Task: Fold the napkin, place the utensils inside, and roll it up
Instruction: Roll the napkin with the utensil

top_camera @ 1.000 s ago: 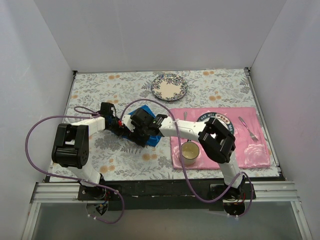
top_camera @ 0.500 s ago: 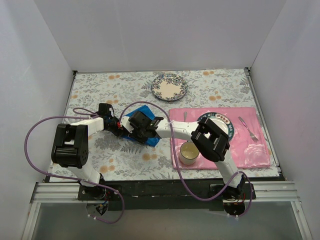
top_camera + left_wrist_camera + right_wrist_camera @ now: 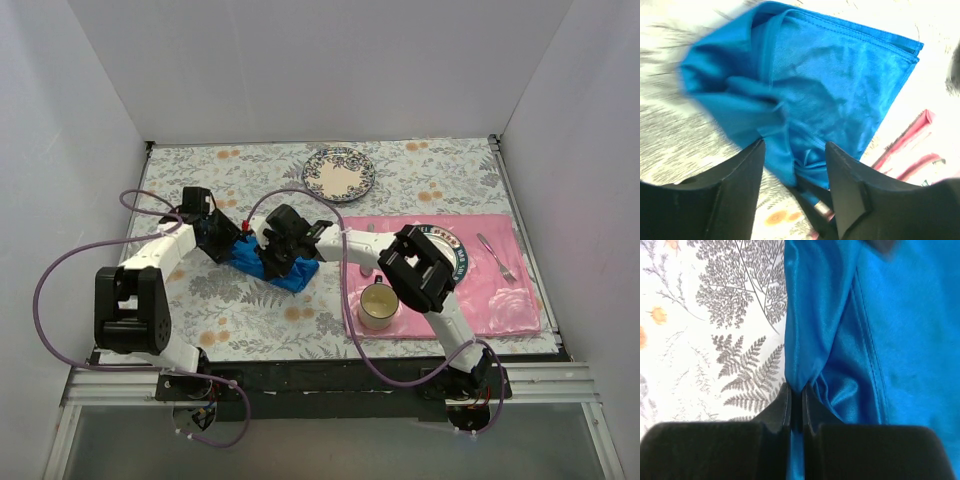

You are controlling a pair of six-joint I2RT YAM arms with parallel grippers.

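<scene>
The bright blue napkin (image 3: 283, 270) lies bunched on the floral tablecloth, left of the pink placemat. My right gripper (image 3: 270, 258) reaches in from the right and is shut on a raised fold of the napkin (image 3: 880, 330); the cloth is pinched between its fingertips (image 3: 796, 392). My left gripper (image 3: 226, 240) sits at the napkin's left end, open, with the napkin (image 3: 830, 85) just ahead of its spread fingers (image 3: 747, 170) and no grip on it. One of the utensils, a silver fork (image 3: 497, 257), lies at the right on the placemat.
A pink placemat (image 3: 510, 300) covers the right side, bearing a cream cup (image 3: 378, 305) and a dark-rimmed plate (image 3: 452, 246) partly under my right arm. A floral plate (image 3: 339, 173) sits at the back. White walls enclose the table on three sides.
My left gripper opened, let go of the napkin and drew back to the upper left. My right gripper closed on a fold of the napkin, which shifted slightly left.
</scene>
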